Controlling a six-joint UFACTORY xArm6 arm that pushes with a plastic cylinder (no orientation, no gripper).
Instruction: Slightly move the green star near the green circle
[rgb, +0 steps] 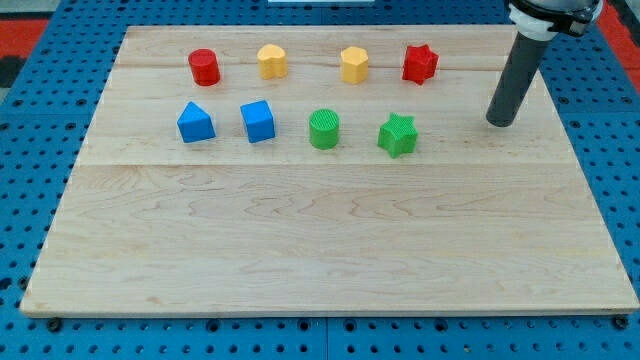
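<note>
The green star (398, 135) lies on the wooden board (320, 240), right of centre in the upper half. The green circle (324, 129) stands just to its left, with a gap of about one block width between them. My tip (499, 122) rests on the board well to the right of the green star, at about the same height in the view, and touches no block.
A red cylinder (204, 67), two yellow blocks (272, 61) (354, 64) and a red star (420, 63) form a row near the view's top. A blue triangular block (195, 122) and a blue cube (258, 121) sit left of the green circle.
</note>
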